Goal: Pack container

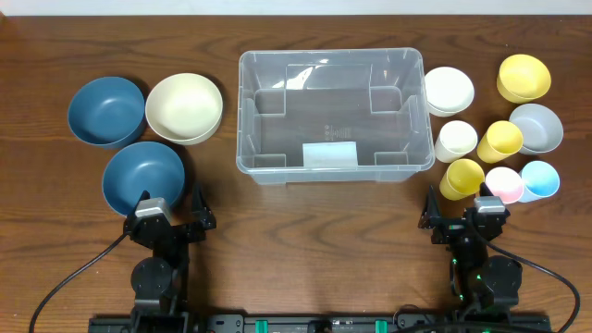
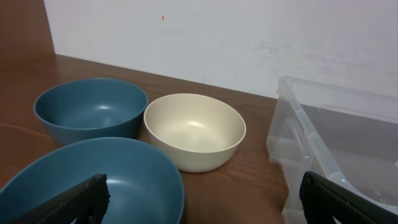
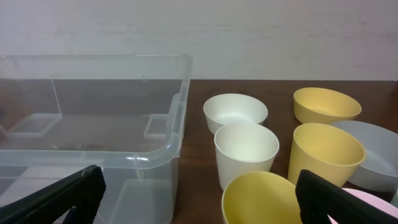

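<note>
The clear plastic container (image 1: 418,148) stands empty at the table's middle back, with a pale label on its near wall. It also shows in the left wrist view (image 2: 298,134) and the right wrist view (image 3: 177,134). My left gripper (image 1: 172,215) is open and empty at the front left, just in front of a blue bowl (image 1: 143,174) (image 2: 93,174). My right gripper (image 1: 462,215) is open and empty at the front right, just in front of a yellow cup (image 1: 461,178) (image 3: 264,198).
A second blue bowl (image 1: 106,111) and a cream bowl (image 1: 184,107) stand left of the container. To its right stand a white bowl (image 1: 449,90), a white cup (image 1: 455,141), yellow cups (image 1: 499,141), a yellow bowl (image 1: 524,77), a grey bowl (image 1: 536,128), a pink cup (image 1: 505,184) and a light blue cup (image 1: 539,179).
</note>
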